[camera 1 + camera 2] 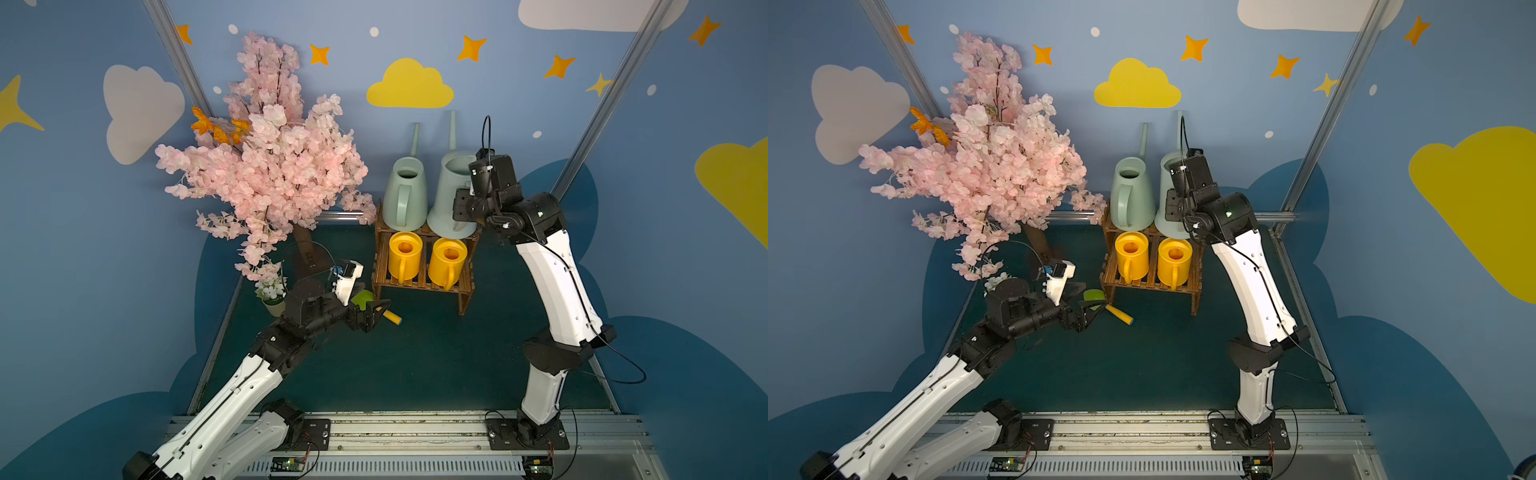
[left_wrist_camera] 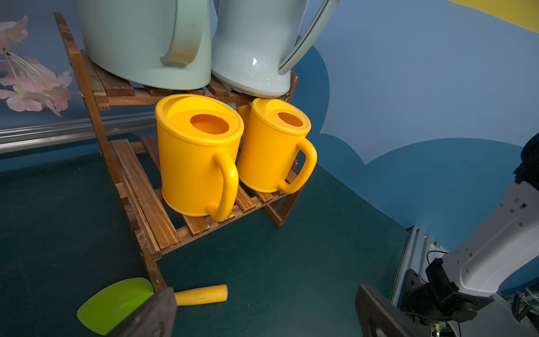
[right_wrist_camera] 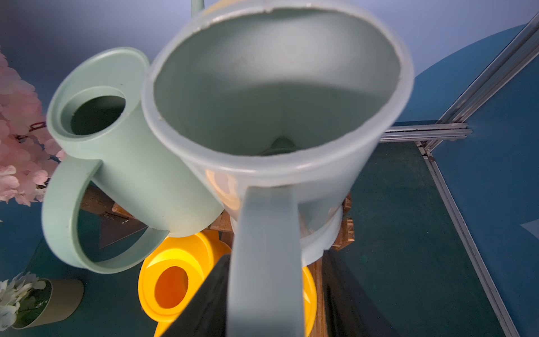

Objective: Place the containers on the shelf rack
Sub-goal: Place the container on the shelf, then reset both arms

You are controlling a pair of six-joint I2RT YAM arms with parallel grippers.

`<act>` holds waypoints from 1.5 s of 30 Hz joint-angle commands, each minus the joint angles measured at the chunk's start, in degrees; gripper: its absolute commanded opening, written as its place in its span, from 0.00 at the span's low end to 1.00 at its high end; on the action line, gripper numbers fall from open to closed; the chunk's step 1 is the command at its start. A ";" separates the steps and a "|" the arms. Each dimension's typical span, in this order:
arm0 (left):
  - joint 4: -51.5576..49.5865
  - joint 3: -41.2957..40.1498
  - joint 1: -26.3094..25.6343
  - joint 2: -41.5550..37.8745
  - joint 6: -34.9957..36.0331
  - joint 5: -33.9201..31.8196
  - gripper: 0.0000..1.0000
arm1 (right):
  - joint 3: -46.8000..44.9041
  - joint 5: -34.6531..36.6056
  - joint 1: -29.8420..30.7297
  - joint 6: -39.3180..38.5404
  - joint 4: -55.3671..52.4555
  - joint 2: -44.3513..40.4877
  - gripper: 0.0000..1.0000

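Backdrop: blue walls painted with clouds and stars, over a dark green worktop [image 1: 415, 365].
Far left: a pink blossom tree [image 1: 266, 166] stands at the back left, and a small pot of white flowers [image 1: 274, 306] sits at its foot.
Left fingers [image 1: 374, 316]: spread wide apart and holding nothing. They hang low over the worktop, above the trowel and just left of the rack's front.
Trowel [image 2: 116, 303]: green blade and yellow handle, lying flat on the worktop beside the rack's front left leg.
Shelf rack [image 2: 140, 189]: brown slatted wood in two steps, standing mid-worktop toward the back wall.
Lower tier: two yellow cans [image 1: 405, 255] [image 1: 448, 259] stand upright side by side, nearly touching, with their handles facing forward.
Upper tier: two pale green-grey cans [image 1: 405, 195] [image 1: 446, 199] stand pressed together, their long spouts rising toward the back wall.
Right fingers [image 1: 462, 208]: one on each side of the right pale can's loop handle [image 3: 262, 218]. A gap shows on one side, so they are parted, not clamped, and the can rests on the tier.
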 commanded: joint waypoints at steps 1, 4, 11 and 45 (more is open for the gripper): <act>0.56 -0.53 -0.14 -0.28 1.09 -1.31 1.00 | 0.97 0.95 0.59 -0.02 1.23 -4.32 0.53; 1.79 -2.10 -0.02 -0.67 1.18 -3.92 1.00 | 1.05 1.50 1.90 -1.07 1.67 -6.50 0.60; 3.60 -4.72 0.36 -1.05 2.84 -11.40 1.00 | -2.04 3.82 6.77 -5.29 2.62 -14.34 0.72; 55.88 -32.56 24.65 21.96 20.16 -21.85 1.00 | -126.94 -4.77 -35.80 -15.86 91.65 -47.02 0.97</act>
